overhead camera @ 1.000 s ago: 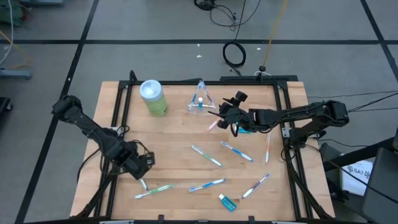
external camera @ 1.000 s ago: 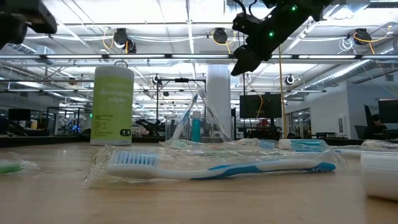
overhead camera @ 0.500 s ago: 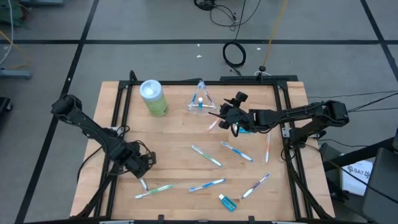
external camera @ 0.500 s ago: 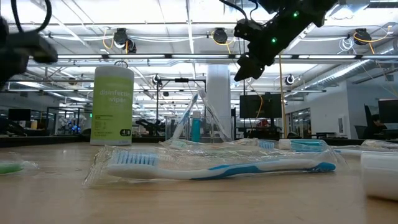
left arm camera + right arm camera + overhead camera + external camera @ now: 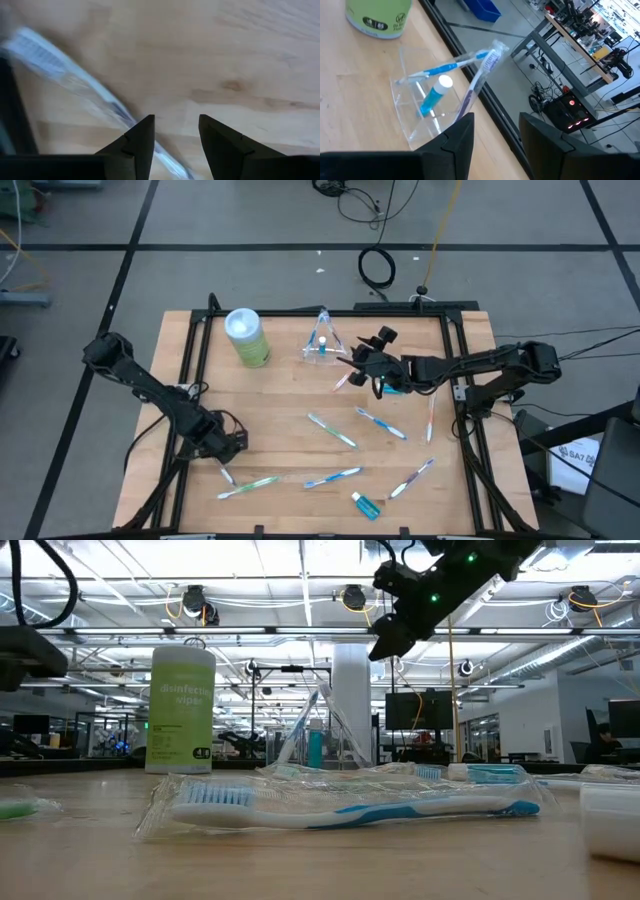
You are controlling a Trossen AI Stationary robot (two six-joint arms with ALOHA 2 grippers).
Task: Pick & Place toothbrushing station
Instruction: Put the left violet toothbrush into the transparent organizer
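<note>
My left gripper [image 5: 225,450] [image 5: 176,120] points down at the near left of the table, open. It stands low over a wrapped white toothbrush [image 5: 75,80] [image 5: 229,474] that runs slantwise under its fingers. My right gripper [image 5: 358,366] [image 5: 496,117] [image 5: 385,640] hovers open, high above the table, and faces the clear cup [image 5: 415,125] [image 5: 322,348] at the far middle. In the cup lean a blue toothbrush [image 5: 450,64], a purplish one [image 5: 485,67] and a blue white-capped tube [image 5: 432,97]. A pinkish toothbrush [image 5: 343,380] lies on the table below the right gripper.
A green canister [image 5: 247,337] with a pale lid stands at the far left. Several wrapped toothbrushes [image 5: 332,430] [image 5: 380,422] [image 5: 332,477] [image 5: 412,477] lie scattered over the table's middle and near side. Among them are a green one [image 5: 250,483] and a blue tube [image 5: 365,504].
My left gripper has come down toward the white toothbrush at the near left and tipped steeper, its fingers still apart. My right gripper has kept its place by the cup.
</note>
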